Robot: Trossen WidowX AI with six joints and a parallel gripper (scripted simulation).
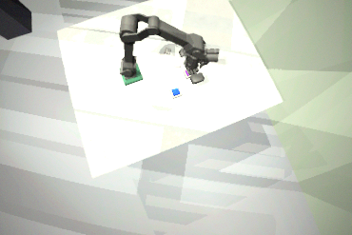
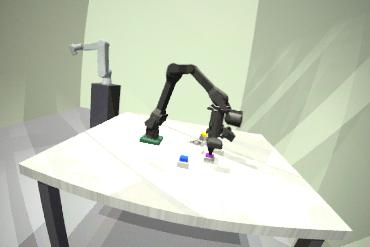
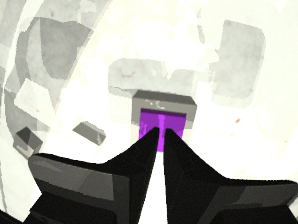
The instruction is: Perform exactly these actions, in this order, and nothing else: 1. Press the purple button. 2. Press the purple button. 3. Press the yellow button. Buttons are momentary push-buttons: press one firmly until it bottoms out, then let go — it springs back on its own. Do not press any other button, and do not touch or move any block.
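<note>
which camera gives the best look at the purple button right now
The wrist view: the purple button fills the centre, just ahead of the shut gripper. The exterior view shows a small purple spot; the top view only a sliver beside the gripper.

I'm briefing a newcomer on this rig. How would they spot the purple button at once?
Start at the dark six-joint arm on the white table and follow it down to its shut jaws. Right under their tips sits the small square purple button; the blue button and yellow button stand apart, uncovered.

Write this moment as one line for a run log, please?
arm: lowered over purple button | fingers: shut, empty, tips at the button | yellow button: untouched | blue button: untouched
</note>
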